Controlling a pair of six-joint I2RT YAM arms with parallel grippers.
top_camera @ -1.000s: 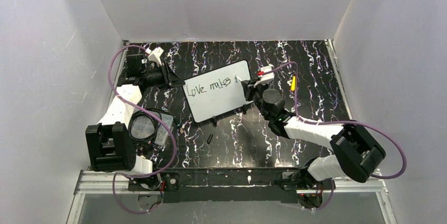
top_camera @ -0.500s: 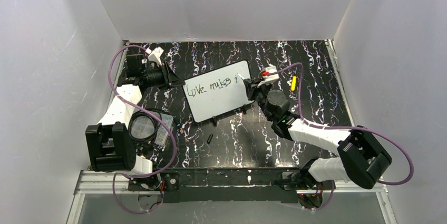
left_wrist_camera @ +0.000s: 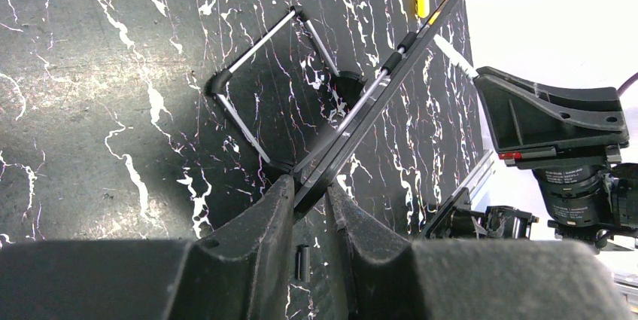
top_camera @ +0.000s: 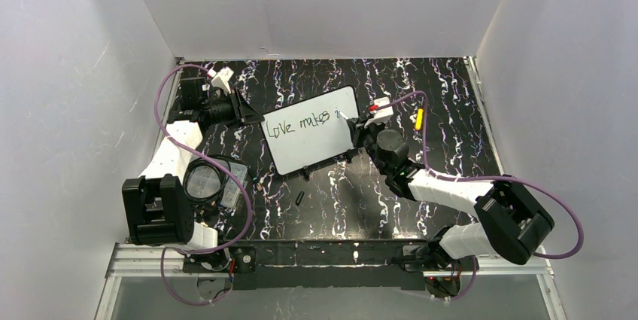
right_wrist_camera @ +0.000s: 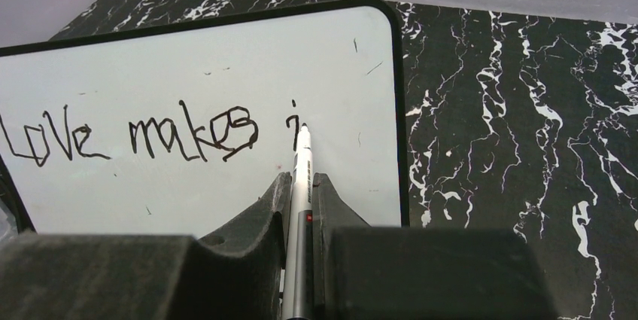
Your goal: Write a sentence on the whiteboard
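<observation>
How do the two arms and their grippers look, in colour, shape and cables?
Both arms are alike: the left arm and the right arm have white link shells between bulky black joint housings. A purple cable loops loosely along each one. The left gripper and the right gripper each have two matte black, wedge-shaped fingers. No sleeves show.

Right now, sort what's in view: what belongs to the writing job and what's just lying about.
In the job: whiteboard, held at its edge by the left gripper; pen, clamped in the right gripper.
Lying about: yellow marker; small black piece.
</observation>
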